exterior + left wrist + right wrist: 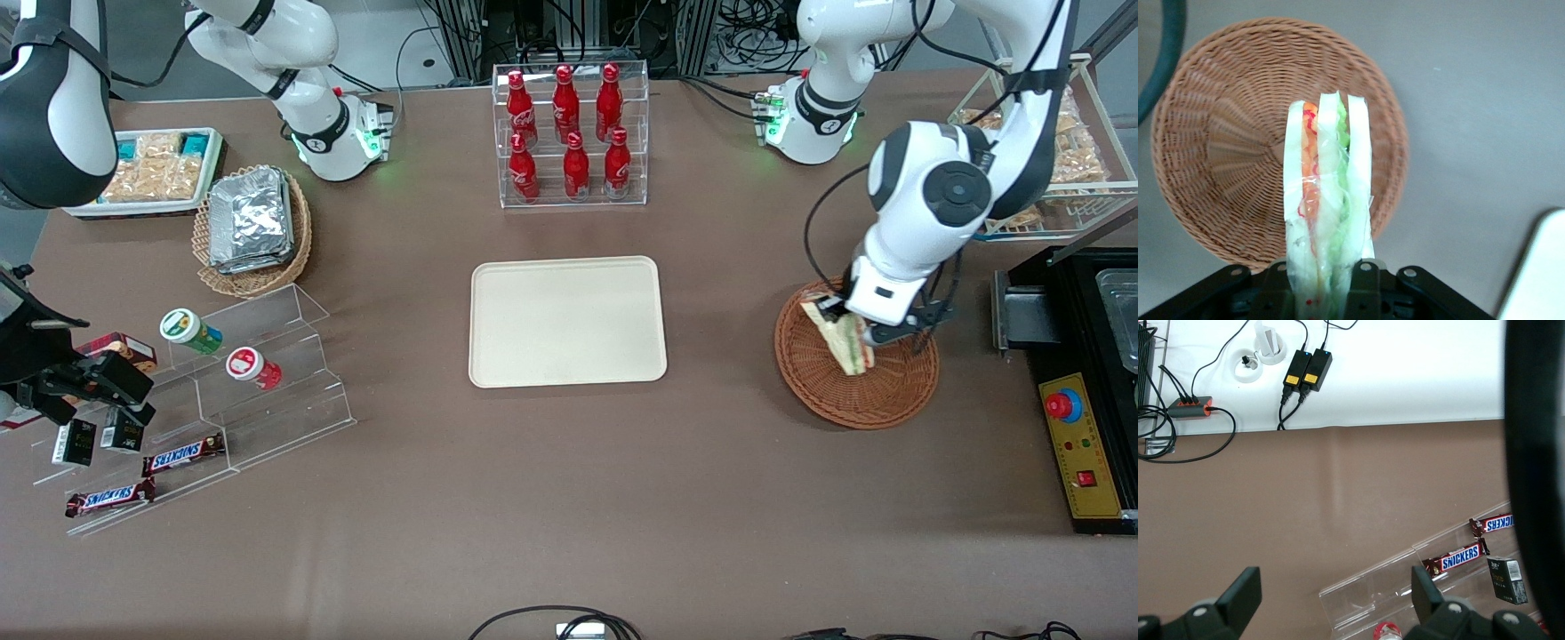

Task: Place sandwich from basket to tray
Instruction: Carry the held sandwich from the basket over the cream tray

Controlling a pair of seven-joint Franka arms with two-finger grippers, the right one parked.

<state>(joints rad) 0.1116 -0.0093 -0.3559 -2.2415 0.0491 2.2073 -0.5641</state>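
Observation:
My left gripper [859, 336] is shut on the sandwich [847, 341], a clear-wrapped wedge of pale bread with red, orange and green layers. It hangs lifted just above the round reddish-brown wicker basket [855, 411]. The left wrist view shows the sandwich [1328, 193] upright between the black fingers [1367, 283] of the gripper [1325, 288], with the basket [1225, 153] underneath holding nothing else. The cream-beige tray [567, 322] lies bare at the table's middle, toward the parked arm from the basket. A corner of the tray [1540, 273] appears in the wrist view.
A clear rack of red bottles [570, 133] stands farther from the camera than the tray. A black control box with a red button [1080, 444] and a wire rack of snacks [1067, 160] sit beside the basket. A tan basket of foil packets [253, 227] and an acrylic stand [222, 400] lie toward the parked arm's end.

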